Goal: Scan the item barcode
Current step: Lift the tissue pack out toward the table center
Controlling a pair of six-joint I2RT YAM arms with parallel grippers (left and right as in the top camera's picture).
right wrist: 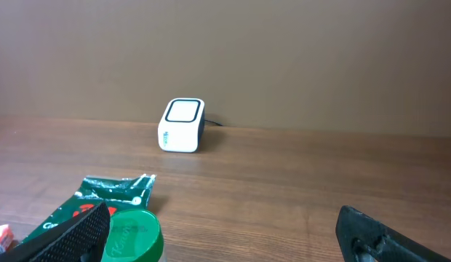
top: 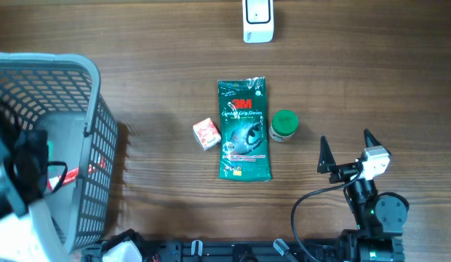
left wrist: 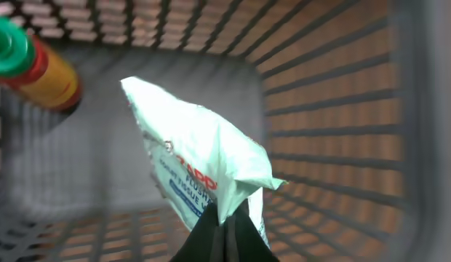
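Observation:
Inside the grey basket (left wrist: 334,87), my left gripper (left wrist: 227,227) is shut on the corner of a pale green and white tissue packet (left wrist: 200,156), which hangs above the basket floor. No barcode shows on it. The white scanner (top: 257,20) stands at the far edge of the table, also seen as the scanner (right wrist: 182,125) in the right wrist view. My right gripper (top: 346,138) rests open near the front right with nothing between its fingers; in its own view the right gripper (right wrist: 225,233) faces the scanner.
A green glove packet (top: 244,131) lies mid-table, with a small red and white box (top: 206,134) on its left and a green-lidded jar (top: 284,125) on its right. An orange bottle with a green cap (left wrist: 36,69) lies in the basket (top: 65,62).

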